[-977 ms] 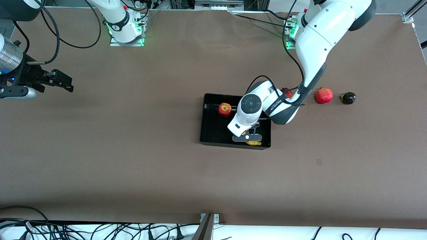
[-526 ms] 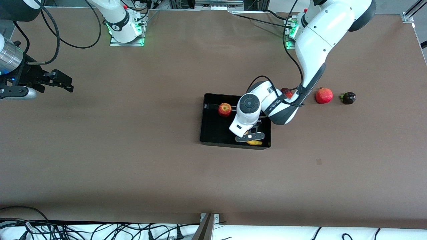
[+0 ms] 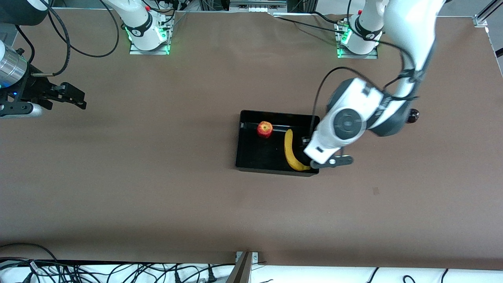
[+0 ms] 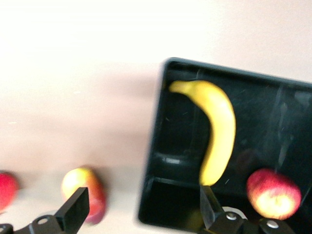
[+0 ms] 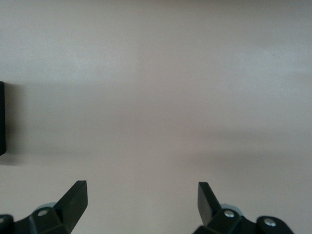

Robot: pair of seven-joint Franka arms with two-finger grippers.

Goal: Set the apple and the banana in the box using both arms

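Note:
The black box (image 3: 238,143) lies at mid-table. The red apple (image 3: 265,129) sits in it near the wall farthest from the front camera. The yellow banana (image 3: 291,151) lies in it beside the apple, toward the left arm's end. My left gripper (image 3: 326,161) is open and empty, over the box's edge at the left arm's end. The left wrist view shows its open gripper (image 4: 142,207), the banana (image 4: 220,131), the apple (image 4: 273,193) and the box wall (image 4: 157,146). My right gripper (image 3: 74,96) waits open over bare table at the right arm's end; its wrist view (image 5: 141,195) shows it empty.
A dark purple fruit (image 3: 413,115) peeks out from under the left arm. The left wrist view shows a red-yellow mango (image 4: 87,192) and a red pomegranate (image 4: 5,191) on the table outside the box. A box corner (image 5: 1,117) edges the right wrist view.
My left gripper has let go of the banana, risen and swung toward the left arm's end. The banana now lies uncovered in the box. The right arm has not moved.

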